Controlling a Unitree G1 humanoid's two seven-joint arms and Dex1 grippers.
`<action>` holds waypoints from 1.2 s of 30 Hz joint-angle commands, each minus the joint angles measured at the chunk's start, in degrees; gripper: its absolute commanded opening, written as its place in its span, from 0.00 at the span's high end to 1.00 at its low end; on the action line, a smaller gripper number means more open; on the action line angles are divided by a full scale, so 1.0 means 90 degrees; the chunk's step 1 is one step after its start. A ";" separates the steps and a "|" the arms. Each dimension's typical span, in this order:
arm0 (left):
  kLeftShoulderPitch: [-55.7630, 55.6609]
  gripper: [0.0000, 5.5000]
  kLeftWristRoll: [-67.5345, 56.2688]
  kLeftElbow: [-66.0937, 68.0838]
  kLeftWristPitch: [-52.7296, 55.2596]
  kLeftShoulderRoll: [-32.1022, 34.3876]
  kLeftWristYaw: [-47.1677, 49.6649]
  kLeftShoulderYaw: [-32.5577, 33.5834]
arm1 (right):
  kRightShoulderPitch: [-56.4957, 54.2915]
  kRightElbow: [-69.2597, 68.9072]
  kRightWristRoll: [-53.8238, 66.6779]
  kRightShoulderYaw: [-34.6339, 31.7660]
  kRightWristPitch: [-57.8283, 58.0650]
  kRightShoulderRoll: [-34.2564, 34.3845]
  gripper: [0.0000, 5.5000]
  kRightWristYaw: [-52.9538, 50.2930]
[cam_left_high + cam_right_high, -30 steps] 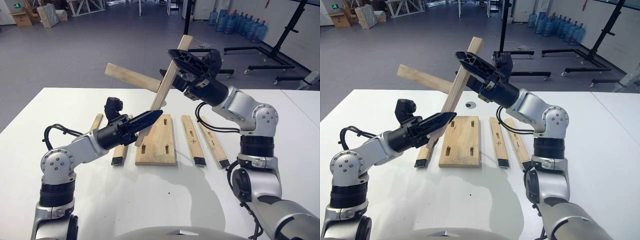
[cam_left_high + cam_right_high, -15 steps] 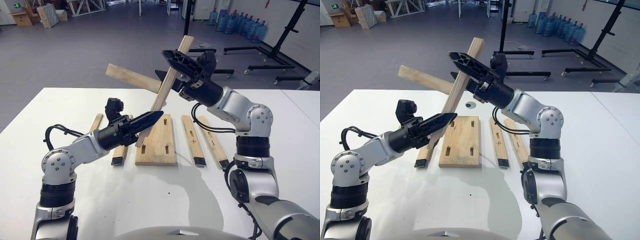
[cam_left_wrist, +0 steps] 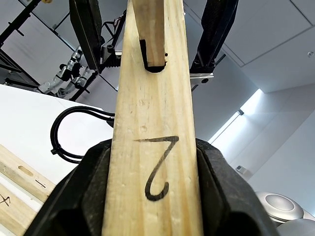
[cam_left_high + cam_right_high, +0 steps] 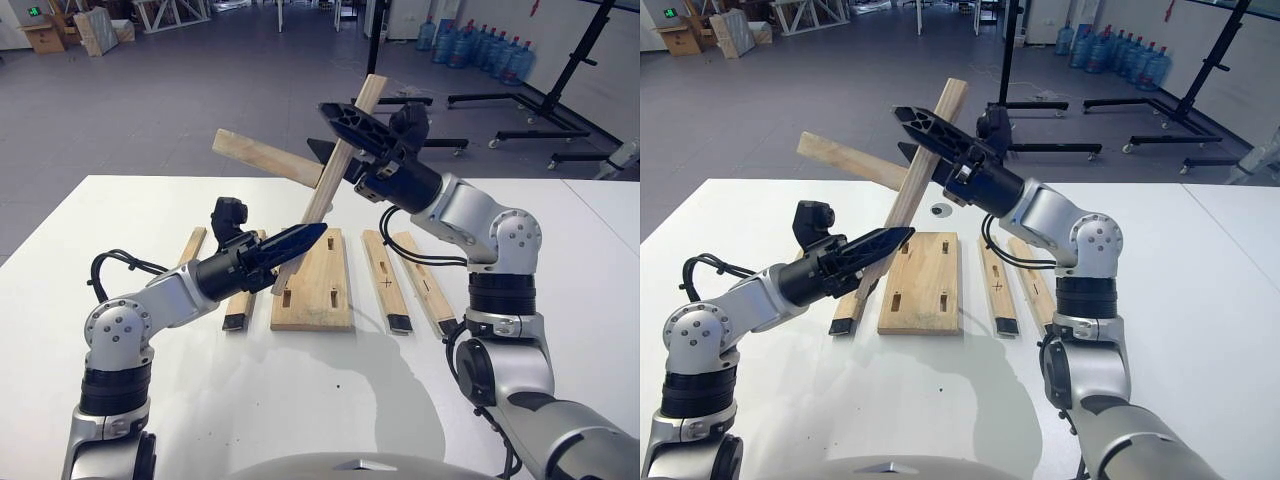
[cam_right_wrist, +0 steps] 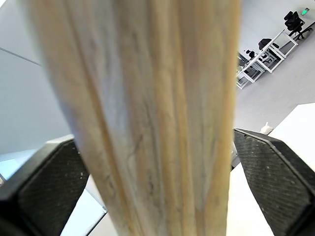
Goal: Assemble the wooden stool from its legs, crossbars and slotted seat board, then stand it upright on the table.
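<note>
Stool leg [image 4: 327,180], marked 2, stands tilted over the table [image 4: 200,400], with its lower end by the left edge of the seat [image 4: 312,290]. The left gripper [image 4: 312,234] is clamped on the leg low down. A crossbar [image 4: 262,156] sits in the leg's upper slot and juts toward the table's far left corner. The right gripper [image 4: 328,128] is at that joint, its fingers spread wide to either side of the leg with gaps showing. The seat lies flat toward the far edge, with loose bars [image 4: 385,278] on both sides.

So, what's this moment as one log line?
left gripper shut on tilted pale wooden leg; wooden crossbar slotted through it; right gripper open, straddling leg
</note>
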 commanded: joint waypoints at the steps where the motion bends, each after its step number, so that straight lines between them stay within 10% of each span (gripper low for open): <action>1: 0.0050 0.63 0.0028 -0.0111 -0.0089 0.0031 -0.0041 -0.0027 | 0.0011 -0.0040 -0.0014 -0.0044 -0.0045 -0.0049 0.26 -0.0069; 12: 0.0011 0.63 0.0045 -0.0089 -0.0104 0.0022 -0.0007 -0.0058 | 0.0088 -0.0123 -0.0083 -0.0014 -0.0027 -0.0081 0.60 -0.0039; 20: 0.0051 0.63 0.0473 -0.0187 -0.0260 0.0013 0.0007 -0.0079 | 0.0290 -0.0415 -0.0716 -0.0024 -0.0084 -0.0270 0.62 0.0329; 36: 0.0463 0.19 0.2532 0.0436 -0.1221 -0.0213 0.0621 0.0074 | 0.0668 -0.0830 -0.4445 0.0185 -0.1912 -0.0914 0.63 0.2325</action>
